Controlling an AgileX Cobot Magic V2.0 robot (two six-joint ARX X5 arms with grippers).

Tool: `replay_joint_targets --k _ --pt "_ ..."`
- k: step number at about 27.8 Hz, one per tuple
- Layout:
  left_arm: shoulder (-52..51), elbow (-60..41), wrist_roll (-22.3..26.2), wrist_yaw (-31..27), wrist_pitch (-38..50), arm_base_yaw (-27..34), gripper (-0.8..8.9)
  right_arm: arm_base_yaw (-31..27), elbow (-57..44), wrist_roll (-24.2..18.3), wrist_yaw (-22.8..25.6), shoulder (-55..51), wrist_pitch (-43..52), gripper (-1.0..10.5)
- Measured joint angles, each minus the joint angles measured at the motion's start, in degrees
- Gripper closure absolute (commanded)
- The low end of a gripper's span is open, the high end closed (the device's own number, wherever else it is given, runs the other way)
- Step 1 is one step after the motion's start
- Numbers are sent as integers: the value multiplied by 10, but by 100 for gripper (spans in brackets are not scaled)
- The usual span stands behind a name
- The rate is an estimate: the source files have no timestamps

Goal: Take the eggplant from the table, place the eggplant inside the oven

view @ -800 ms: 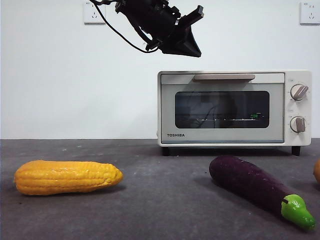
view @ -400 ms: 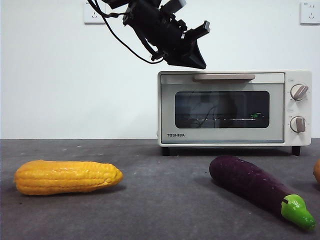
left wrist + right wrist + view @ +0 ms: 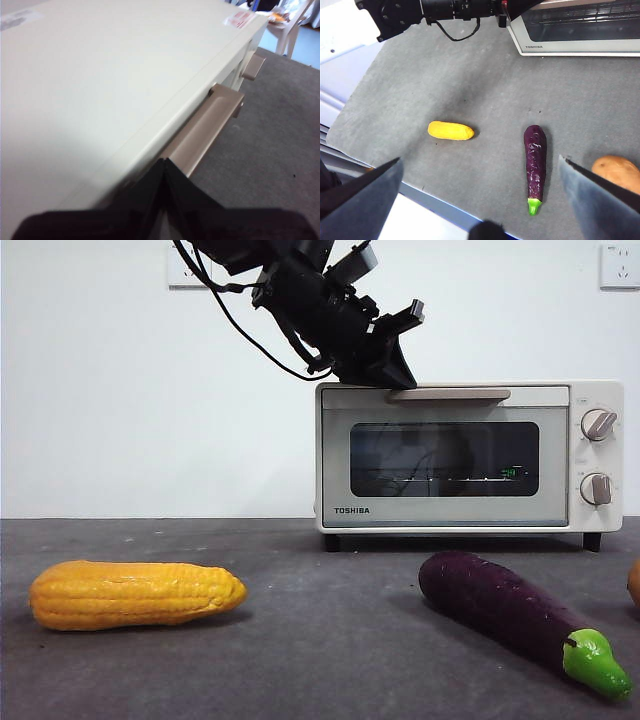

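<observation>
The left pincer point(image 3: 165, 167), jaws pressed together, sits at the handle's point(image 3: 207, 127) end atop the closed oven point(image 3: 468, 455), eggplant point(image 3: 515, 615) lying untouched on the counter point(image 3: 300, 640).

1. Table point(image 3: 320, 660): flat dark grey, slightly speckled matte top.
2. Oven point(image 3: 468, 455): cream-white Toshiba, stands on short dark feet at the back of the table, door shut.
3. Eggplant point(image 3: 505, 607): lies flat in front of the oven, green stem cap towards the table's near edge.
4. Corn cob point(image 3: 135, 594): yellow, lies flat, well apart from the eggplant.
5. Brown potato-like item point(image 3: 616, 171): lies near the eggplant, on the side away from the corn cob.
</observation>
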Motion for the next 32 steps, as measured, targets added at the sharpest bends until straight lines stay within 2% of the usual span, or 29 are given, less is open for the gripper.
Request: replay_joint_targets --k 17,26,32 --pt "10 11 30 -7 -10 -21 819 0 0 0 0 0 0 319" --pt "10 18 40 -4 -49 -36 819 0 0 -1 0 0 0 319" --pt "16 16 41 36 -80 -66 819 0 0 -5 5 0 0 319"
